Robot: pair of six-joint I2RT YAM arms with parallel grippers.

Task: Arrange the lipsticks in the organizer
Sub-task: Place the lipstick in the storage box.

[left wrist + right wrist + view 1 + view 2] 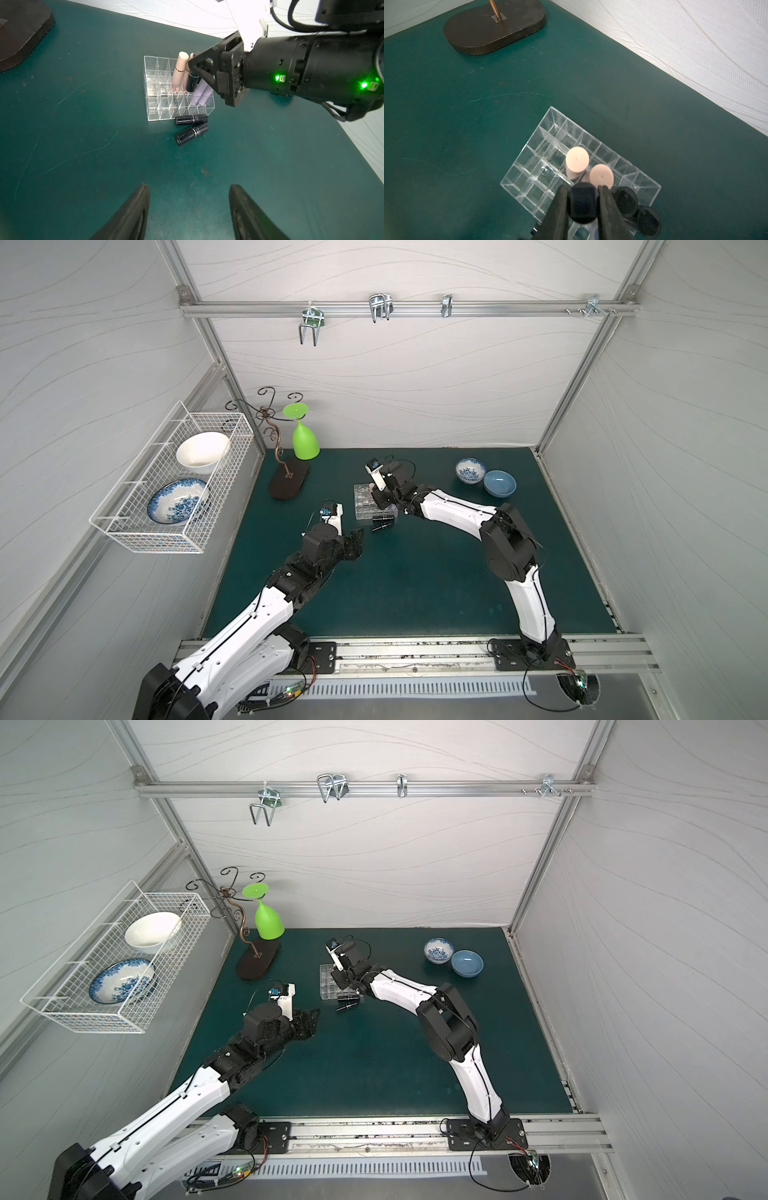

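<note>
- Your organizer (151, 108) is a clear, hard-edged acrylic box split into a grid of small square cells. It sits flat on the scuffed dark green mat (83, 155).
- Two pale pink lipsticks (577, 161), matte cylinders with flat round tops, stand close together in cells near the middle of the grid.
- Two lilac lipsticks (202, 92), smooth and slim, lean side by side in cells at one corner.
- Two loose black lipsticks (191, 120), glossy with a silver band, lie on their sides on the mat just beside the organizer's wall. One runs along the wall and the other lies angled next to it.
- Your right gripper (582, 188) is clamped on the held black lipstick (582, 205), the third black one, with a finger on each side of its cap.
- That tube stands upright over the organizer, just beside the pink pair. Its lower end is about level with the cell rims, and you cannot tell whether it is inside a cell.
- Two dark round caps (626, 200) show next to that gripper in the right wrist view. You cannot tell which tubes they top.
- Your left gripper (189, 186) hangs with its jaws spread and nothing between them. It is well apart from the organizer, with the loose black pair lying between the two.
</note>
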